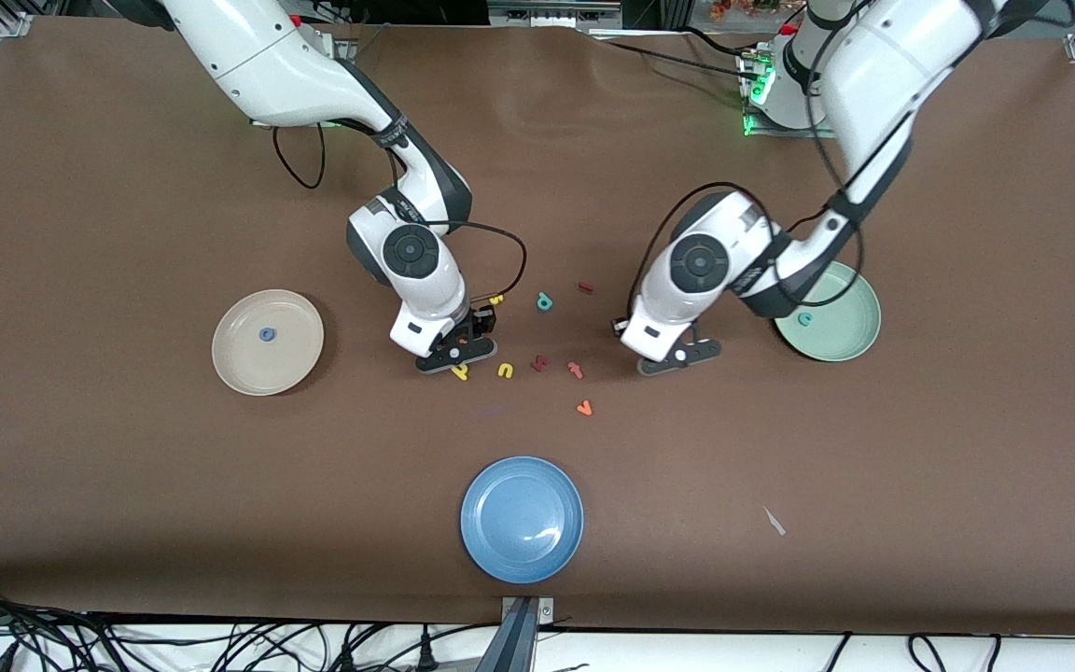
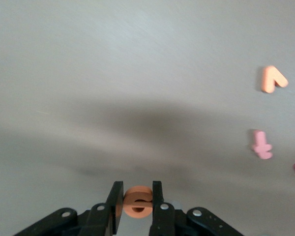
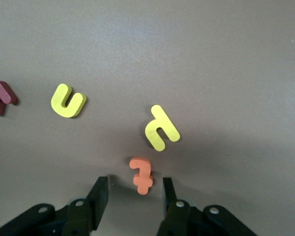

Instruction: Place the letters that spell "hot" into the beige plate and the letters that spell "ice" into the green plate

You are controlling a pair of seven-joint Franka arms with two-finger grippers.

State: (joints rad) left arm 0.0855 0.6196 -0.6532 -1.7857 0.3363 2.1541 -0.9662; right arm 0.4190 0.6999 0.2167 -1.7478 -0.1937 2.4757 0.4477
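My left gripper (image 2: pixel 137 191) is shut on the orange "e" (image 2: pixel 137 202), lifted over the table, still short of the green plate (image 1: pixel 850 336), where the teal "c" (image 1: pixel 806 319) lies. My right gripper (image 3: pixel 135 186) stands open, with the stem of the orange "t" (image 3: pixel 141 174) between its fingertips and untouched. The yellow "h" (image 3: pixel 161 128) lies just past that "t". The beige plate (image 1: pixel 300 359) holds the blue "o" (image 1: pixel 266 333). The thin dark red "i" (image 1: pixel 584 287) lies between the two arms, farther from the front camera than the other loose letters.
A yellow "u" (image 1: pixel 505 371), a dark red letter (image 1: pixel 539 363), a pinkish "t" (image 1: pixel 576 370) and an orange "v" (image 1: pixel 584 407) lie between the grippers. A teal "p" (image 1: pixel 545 301) is near the "i". A blue plate (image 1: pixel 522 519) sits nearest the front camera.
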